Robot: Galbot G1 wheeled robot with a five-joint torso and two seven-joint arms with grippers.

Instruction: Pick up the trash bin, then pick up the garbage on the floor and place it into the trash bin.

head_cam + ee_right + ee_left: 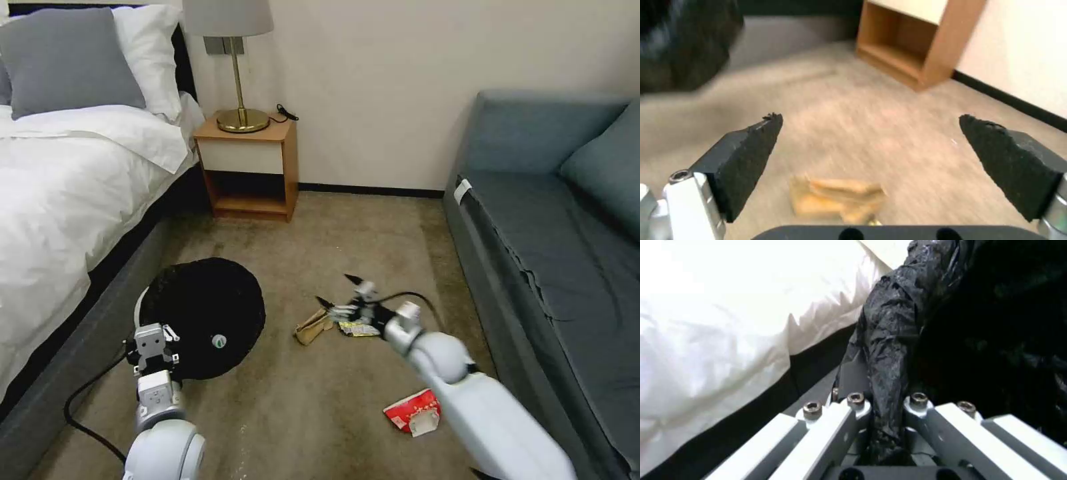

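Right end effector (341,291) spread wide over paper bag (313,327); left end effector (152,340) clamping bin (200,313) rim. Risk: thin liner slipping free.

Crinkly glossy black plastic lines the trash bin (207,313); matt carpet (320,407), crumpled tan paper bag (312,328)

Bin (200,317) left by bed (60,187); paper bag (313,327) & wrapper (358,328) center; packet (413,412) nearer, sofa (553,253) right.
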